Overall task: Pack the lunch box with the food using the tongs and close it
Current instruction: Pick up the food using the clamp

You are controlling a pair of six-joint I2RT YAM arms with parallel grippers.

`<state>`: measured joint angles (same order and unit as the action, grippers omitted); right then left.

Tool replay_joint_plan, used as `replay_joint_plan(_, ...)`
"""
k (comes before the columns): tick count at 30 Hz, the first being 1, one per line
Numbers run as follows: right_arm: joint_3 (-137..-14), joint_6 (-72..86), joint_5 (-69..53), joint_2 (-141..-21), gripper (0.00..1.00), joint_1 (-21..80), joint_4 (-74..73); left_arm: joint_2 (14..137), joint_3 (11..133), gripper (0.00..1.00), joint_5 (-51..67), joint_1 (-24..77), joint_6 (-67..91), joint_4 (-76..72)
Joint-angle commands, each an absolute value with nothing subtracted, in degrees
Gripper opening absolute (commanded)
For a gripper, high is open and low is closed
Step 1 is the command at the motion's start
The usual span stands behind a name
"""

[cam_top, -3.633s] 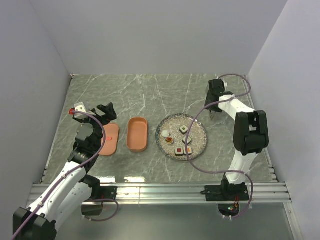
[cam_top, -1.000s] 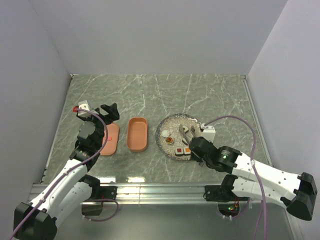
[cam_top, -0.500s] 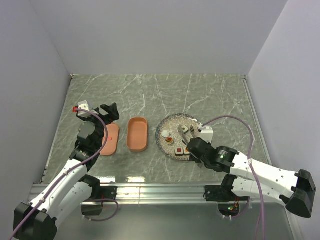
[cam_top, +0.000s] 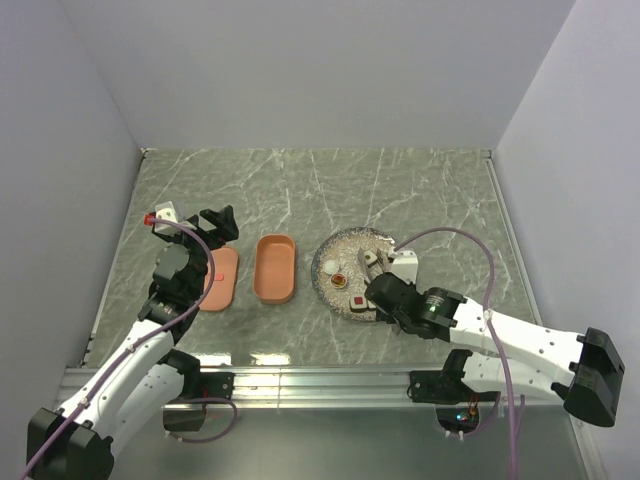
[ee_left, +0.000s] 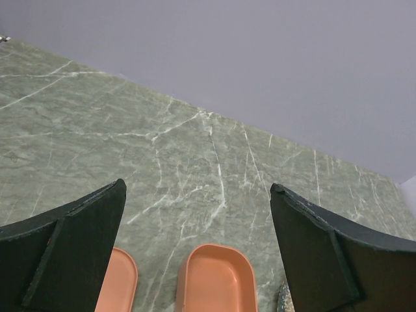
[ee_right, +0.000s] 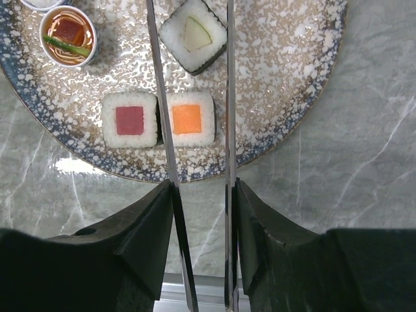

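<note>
Fingers apart, well left of the plate (cam_top: 340, 245): your left fingers (ee_left: 78, 240) hang wide open over the worktop (cam_top: 300, 190). The lid (cam_top: 220, 278) lies flat, farther from the plate than the lunch box (cam_top: 275, 268), which sits uncovered just left of the plate. The food (ee_right: 130, 120) is on the plate: a red-centred roll touches an orange-centred roll (ee_right: 188, 118) by the plate's near rim. A pale-centred roll (ee_right: 193, 36) sits nearer the plate's middle, and a small sauce cup (ee_right: 67, 29) nearer its left side. At the plate's near edge, your right fingers (ee_right: 140, 240) are clamped on the tongs (ee_right: 229, 97), with one tong arm on each side of the orange-centred roll.
</note>
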<state>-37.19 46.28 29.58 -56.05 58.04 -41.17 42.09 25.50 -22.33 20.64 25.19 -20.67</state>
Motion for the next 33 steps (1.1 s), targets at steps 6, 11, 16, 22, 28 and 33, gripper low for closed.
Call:
replay_joint_plan(6, -41.8, 44.3, 33.7, -57.4, 0.38, 58.5, -38.8, 40.8, 25.2, 0.99, -21.9, 20.4, 25.6, -22.6)
replay_joint_plan(11, -44.4, 42.8, 35.2, -58.0, 0.33, 58.5, -39.1, 41.0, 25.3, 0.99, -22.0, 20.4, 25.6, -22.6)
replay_joint_plan(16, -46.8, 40.9, 35.9, -58.8, 0.32, 58.4, -39.2, 41.0, 25.3, 1.0, -22.1, 20.4, 25.6, -22.6)
replay_joint_plan(22, -48.3, 38.9, 35.5, -58.6, 0.31, 58.5, -38.6, 41.0, 25.5, 0.99, -22.2, 20.4, 25.7, -22.3)
replay_joint_plan(28, -47.6, 38.8, 35.6, -57.7, 0.33, 58.5, -38.7, 41.2, 25.5, 0.99, -22.1, 20.4, 25.7, -22.3)
replay_joint_plan(33, -46.5, 39.1, 34.7, -59.1, 0.37, 58.6, -37.0, 41.4, 25.6, 1.0, -22.1, 20.4, 25.7, -22.2)
